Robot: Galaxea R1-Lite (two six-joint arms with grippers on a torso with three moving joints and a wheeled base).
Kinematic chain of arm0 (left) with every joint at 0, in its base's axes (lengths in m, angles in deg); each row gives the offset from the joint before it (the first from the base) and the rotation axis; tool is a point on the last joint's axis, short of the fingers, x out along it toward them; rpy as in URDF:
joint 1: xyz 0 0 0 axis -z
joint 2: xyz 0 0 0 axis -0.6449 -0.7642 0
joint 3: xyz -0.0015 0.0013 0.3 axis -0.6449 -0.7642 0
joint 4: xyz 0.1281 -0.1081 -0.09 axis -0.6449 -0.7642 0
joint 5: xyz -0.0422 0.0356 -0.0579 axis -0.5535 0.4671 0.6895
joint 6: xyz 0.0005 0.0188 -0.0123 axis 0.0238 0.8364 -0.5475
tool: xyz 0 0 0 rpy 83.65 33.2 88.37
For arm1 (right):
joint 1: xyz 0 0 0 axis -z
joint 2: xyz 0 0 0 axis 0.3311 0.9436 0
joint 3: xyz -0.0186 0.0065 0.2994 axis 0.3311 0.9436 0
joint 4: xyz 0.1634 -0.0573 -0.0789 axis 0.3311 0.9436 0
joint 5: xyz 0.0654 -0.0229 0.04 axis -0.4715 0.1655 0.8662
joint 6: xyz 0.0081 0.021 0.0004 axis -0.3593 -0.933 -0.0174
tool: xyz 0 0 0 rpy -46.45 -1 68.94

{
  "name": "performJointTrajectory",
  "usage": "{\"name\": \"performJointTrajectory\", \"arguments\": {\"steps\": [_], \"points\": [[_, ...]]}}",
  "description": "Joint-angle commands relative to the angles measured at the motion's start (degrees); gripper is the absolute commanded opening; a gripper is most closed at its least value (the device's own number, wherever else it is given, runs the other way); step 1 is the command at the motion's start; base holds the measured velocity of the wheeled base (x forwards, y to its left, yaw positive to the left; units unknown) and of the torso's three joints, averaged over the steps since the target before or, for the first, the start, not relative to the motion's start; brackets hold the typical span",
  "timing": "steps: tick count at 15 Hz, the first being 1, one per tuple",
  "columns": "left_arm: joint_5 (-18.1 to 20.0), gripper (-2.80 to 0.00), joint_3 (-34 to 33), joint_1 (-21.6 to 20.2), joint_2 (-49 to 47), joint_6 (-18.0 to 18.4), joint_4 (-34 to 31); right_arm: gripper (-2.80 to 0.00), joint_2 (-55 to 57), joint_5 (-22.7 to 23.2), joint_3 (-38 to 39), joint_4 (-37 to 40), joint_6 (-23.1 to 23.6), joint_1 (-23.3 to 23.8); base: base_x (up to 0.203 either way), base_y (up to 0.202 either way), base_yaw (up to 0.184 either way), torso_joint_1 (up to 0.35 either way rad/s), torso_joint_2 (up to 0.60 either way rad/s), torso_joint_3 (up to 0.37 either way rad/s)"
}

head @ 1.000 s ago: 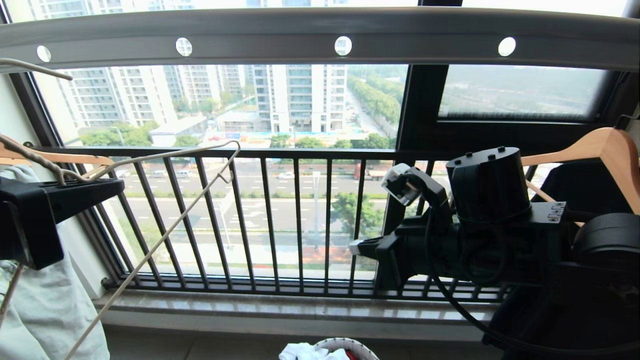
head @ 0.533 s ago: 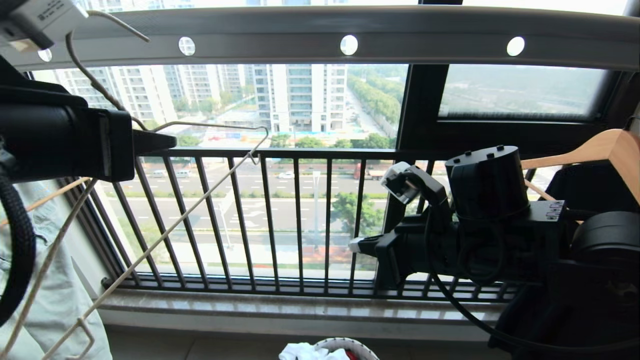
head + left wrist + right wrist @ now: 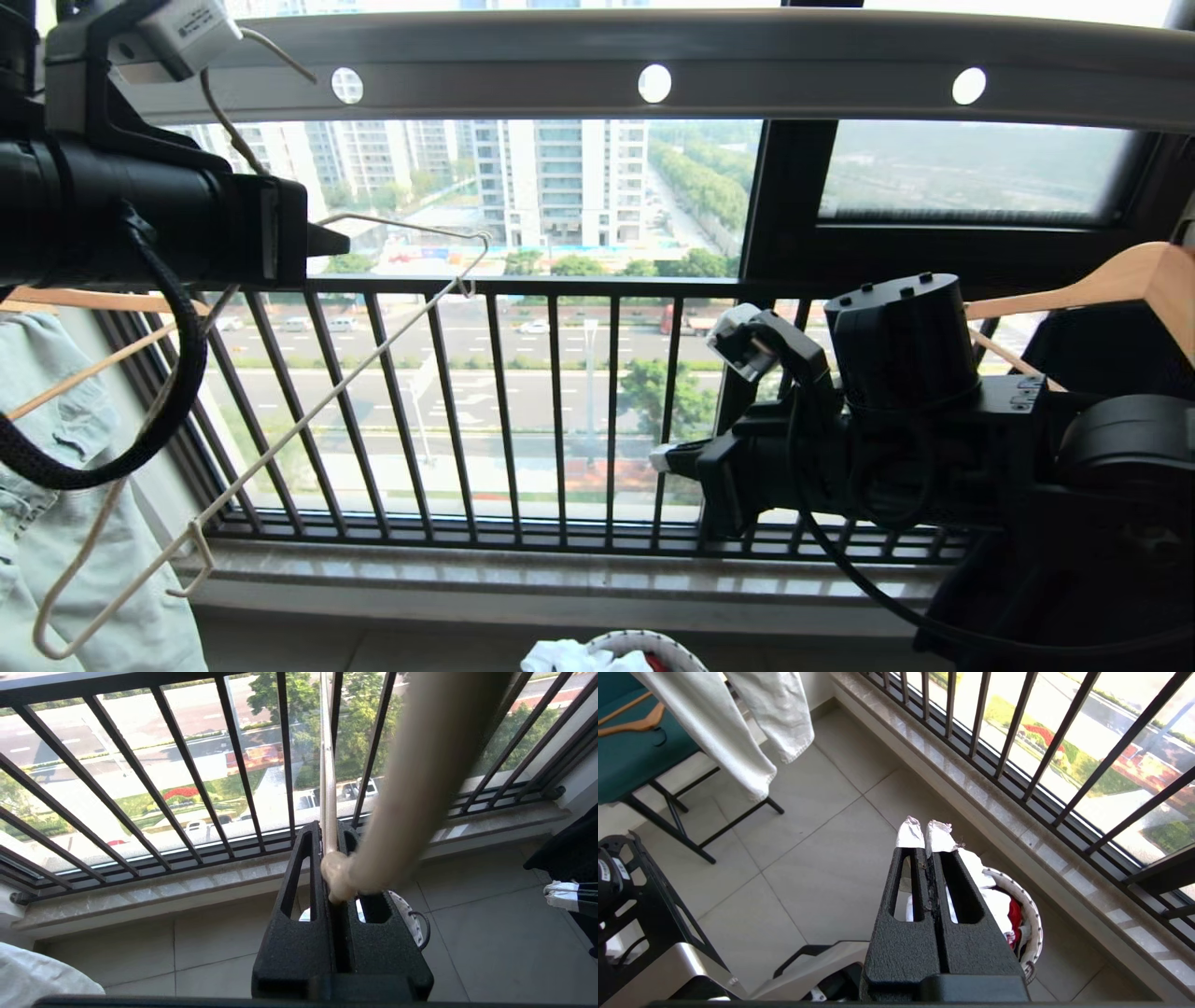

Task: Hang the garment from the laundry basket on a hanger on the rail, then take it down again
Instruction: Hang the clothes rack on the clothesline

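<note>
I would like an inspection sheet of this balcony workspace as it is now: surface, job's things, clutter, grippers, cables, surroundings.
Surface: grey tiled floor, bare where visible.
Job's things: cream hanger off the rail, tilted, nothing hung on it; garment in the laundry basket on the floor by the sill.
Clutter: red garment in the basket; pale denim jacket on a wooden hanger; another wooden hanger at right.
Grippers: left gripper shut on the hanger, raised near the rail; right gripper shut, empty, above the basket.
Cables: black cables looping off both arms.
Surroundings: black window bars, stone sill, green chair.
</note>
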Motion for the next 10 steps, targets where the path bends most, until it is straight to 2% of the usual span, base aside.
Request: {"name": "performJointTrajectory", "arguments": {"steps": [1, 7, 10], "points": [[-0.11, -2.80, 0.96, -0.89, -1.86, 0.06, 0.06, -2.80, 0.49, 0.05, -0.01, -0.09, -0.03, 0.00, 0.000, 0.000, 0.000, 0.000, 0.00, 0.000], [-0.54, -2.80, 3.48, -0.99, -6.10, 1.08, 0.35, -2.80, 1.28, 0.01, -0.10, -0.18, 0.05, 0.04, 0.000, 0.000, 0.000, 0.000, 0.00, 0.000], [-2.17, -2.80, 3.50, -2.74, -7.23, 3.79, 2.17, -2.80, 1.72, -0.13, -0.19, -0.27, 0.14, 0.07, 0.000, 0.000, 0.000, 0.000, 0.00, 0.000]]}}
